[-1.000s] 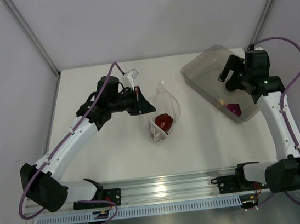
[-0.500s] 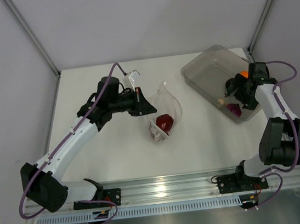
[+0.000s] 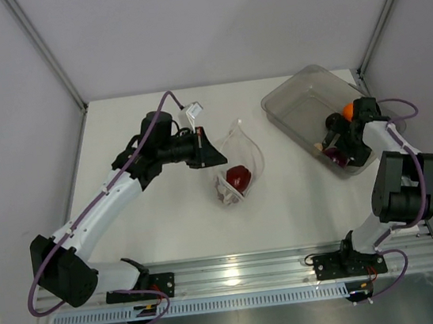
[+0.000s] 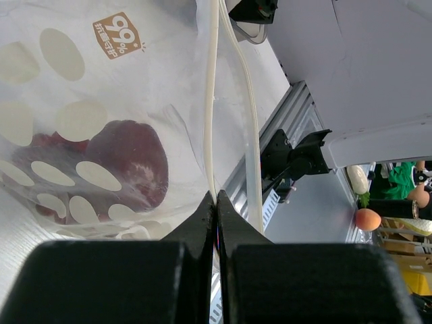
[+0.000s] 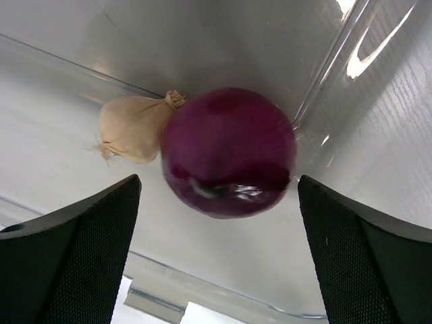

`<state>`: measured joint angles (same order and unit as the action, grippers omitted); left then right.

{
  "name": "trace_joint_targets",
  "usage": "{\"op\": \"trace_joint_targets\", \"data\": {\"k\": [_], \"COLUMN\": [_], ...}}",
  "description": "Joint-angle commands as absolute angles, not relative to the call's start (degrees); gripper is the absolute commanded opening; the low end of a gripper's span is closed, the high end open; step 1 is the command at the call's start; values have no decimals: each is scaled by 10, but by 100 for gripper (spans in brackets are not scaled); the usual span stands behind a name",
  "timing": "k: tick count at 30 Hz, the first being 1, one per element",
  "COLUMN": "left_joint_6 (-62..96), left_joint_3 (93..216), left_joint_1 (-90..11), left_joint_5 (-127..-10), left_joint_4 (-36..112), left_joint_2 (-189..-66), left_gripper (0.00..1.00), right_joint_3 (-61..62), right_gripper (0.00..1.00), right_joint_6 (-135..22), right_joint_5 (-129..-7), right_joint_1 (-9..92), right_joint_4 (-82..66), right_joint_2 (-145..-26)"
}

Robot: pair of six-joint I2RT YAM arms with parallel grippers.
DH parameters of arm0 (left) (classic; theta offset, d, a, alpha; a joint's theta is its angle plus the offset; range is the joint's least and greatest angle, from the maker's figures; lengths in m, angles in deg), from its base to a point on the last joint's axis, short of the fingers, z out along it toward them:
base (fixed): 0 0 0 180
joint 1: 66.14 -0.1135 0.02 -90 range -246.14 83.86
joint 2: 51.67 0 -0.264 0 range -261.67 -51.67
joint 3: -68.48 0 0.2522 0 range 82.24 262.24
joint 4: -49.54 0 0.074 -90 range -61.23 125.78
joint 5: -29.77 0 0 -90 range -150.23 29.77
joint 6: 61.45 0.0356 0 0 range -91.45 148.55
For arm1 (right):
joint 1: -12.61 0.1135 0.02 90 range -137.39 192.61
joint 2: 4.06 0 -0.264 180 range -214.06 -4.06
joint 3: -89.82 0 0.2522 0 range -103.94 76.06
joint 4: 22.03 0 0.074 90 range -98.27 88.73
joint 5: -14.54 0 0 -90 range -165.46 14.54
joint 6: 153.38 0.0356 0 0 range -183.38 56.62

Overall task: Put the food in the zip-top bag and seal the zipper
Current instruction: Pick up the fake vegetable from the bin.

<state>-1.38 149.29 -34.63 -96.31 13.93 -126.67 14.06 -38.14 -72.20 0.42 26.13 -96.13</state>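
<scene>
The left pincer (image 4: pixel 216 202) is clamped together on the thin clear zip strip (image 4: pixel 210 101) of the small clear crinkly plastic bag (image 3: pixel 241 152), which lies mid-table (image 3: pixel 162 233) with a dark red round fruit (image 3: pixel 238 177) inside. The right pincer (image 3: pixel 336 146) stands wide apart inside the rigid clear bin (image 3: pixel 287 93), flanking a purple-red onion-like ball (image 5: pixel 228 152) beside a cream garlic-like bulb (image 5: pixel 133 128)

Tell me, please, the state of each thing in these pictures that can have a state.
left gripper: shut on the edge of the zip-top bag.
right gripper: open, one finger on either side of the onion-like ball, not gripping it.
zip-top bag: mouth open, dark red fruit inside.
zipper: unsealed, strips apart.
onion-like ball: in the clear bin, touching a garlic-like piece.
orange ball: in the bin, not bagged.
</scene>
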Motion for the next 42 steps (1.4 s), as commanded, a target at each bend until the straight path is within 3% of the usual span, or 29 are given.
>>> {"op": "trace_joint_targets", "data": {"k": [1, 22, 31, 37, 42], "left_joint_6": [-4, -4, -5, -6, -11], "left_joint_3": [1489, 1489, 1489, 1489, 1490], "left_joint_1": [-350, -352, -353, -354, -354], "left_joint_5": [-980, -982, -981, -982, -986], "left_joint_4": [168, 166, 166, 165, 165], "left_joint_2": [-1263, -1261, -1262, -1262, -1266], "left_gripper": [1, 1, 1, 1, 1], "right_joint_3": [149, 155, 166, 164, 146], "right_gripper": [99, 96, 76, 52, 51], "right_joint_6": [-383, -390, -391, -392, -393], "right_joint_5": [-738, -749, -738, -727, -711], "right_joint_1": [2, -8, -10, -10, -9], "right_joint_4": [244, 205, 199, 211, 236], "right_joint_2": [-967, -1017, -999, -966, -913]}}
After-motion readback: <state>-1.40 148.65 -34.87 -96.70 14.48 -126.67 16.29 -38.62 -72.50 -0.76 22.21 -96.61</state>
